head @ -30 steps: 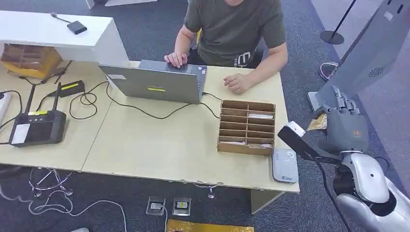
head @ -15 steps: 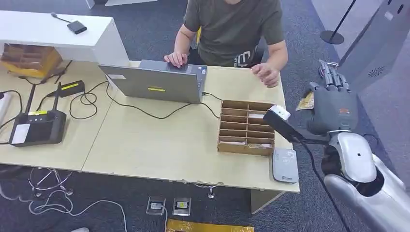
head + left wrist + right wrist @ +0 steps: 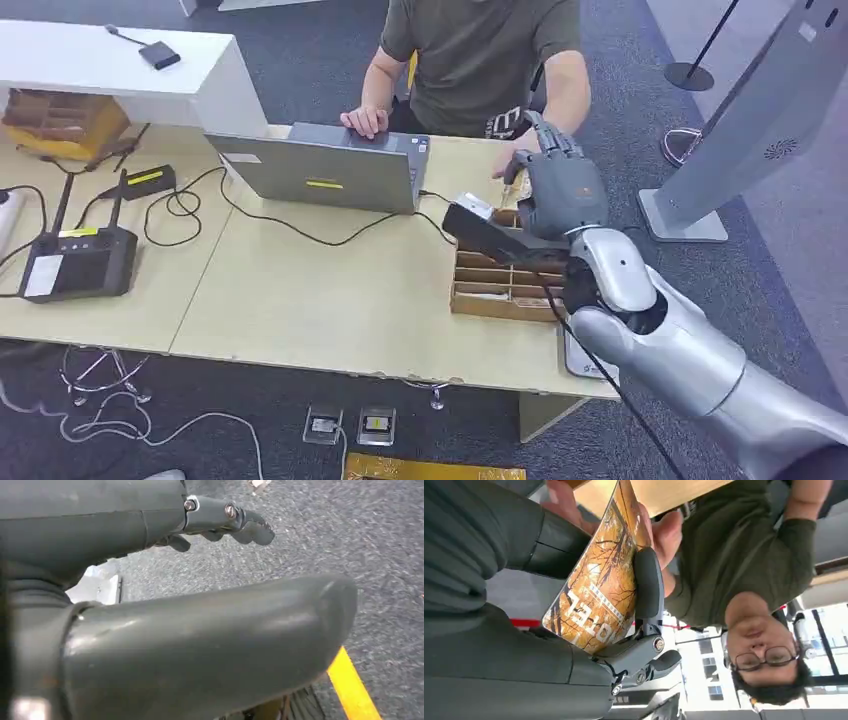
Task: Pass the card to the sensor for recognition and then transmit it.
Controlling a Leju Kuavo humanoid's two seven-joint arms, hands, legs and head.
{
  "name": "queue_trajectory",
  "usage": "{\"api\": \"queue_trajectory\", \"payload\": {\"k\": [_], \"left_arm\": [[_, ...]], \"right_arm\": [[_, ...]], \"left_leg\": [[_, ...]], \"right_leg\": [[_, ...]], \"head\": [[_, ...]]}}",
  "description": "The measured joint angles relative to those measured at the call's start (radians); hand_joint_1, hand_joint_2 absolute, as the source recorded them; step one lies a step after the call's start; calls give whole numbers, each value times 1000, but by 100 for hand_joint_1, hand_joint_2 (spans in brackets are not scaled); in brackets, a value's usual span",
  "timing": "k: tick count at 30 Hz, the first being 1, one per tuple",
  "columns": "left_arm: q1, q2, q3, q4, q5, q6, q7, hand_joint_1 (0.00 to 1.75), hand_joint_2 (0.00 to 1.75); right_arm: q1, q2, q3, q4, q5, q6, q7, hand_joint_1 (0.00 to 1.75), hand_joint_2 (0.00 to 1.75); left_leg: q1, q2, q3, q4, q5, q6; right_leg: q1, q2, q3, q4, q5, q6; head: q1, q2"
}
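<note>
Floor: dark grey carpet; two small floor boxes (image 3: 347,427) just in front of the desk; loose white cable at the near left corner; a yellow stripe (image 3: 353,690) crosses the carpet in the left wrist view.
Desk: one pale wooden desk (image 3: 300,300); a grey card sensor (image 3: 580,362) at its near right edge, mostly hidden by the right arm; one black router (image 3: 75,262) at the left; two wooden compartment trays (image 3: 500,280); one grey laptop (image 3: 325,170).
Left hand (image 3: 220,525): hangs over the carpet; fingers open, holding nothing.
Right hand (image 3: 555,190): raised above the right tray's far side; thumb and a finger pinch one orange card (image 3: 596,587).
Card: held out to a person's hand (image 3: 659,530), whose fingers touch its far end.
Far: one person in an olive shirt (image 3: 480,60) behind the desk; a white counter (image 3: 110,65) at the left; a grey kiosk (image 3: 750,120) at the right.
</note>
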Motion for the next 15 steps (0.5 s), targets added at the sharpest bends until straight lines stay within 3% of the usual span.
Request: {"api": "queue_trajectory", "payload": {"k": [5,15], "left_arm": [[-2,-5,0,0,36,-48,-23,0,0],[6,9,0,0,49,-105,-23,0,0]], "right_arm": [[-3,39,57,98,13,-88,34,175,175],[121,3,8,113,189,-24,90,175,175]], "left_leg": [[0,-1,0,0,0,0],[0,0,1,0,0,0]], "right_leg": [[0,-2,0,-1,0,0],[0,0,0,-2,0,0]], "head": [[0,0],[0,0]]}}
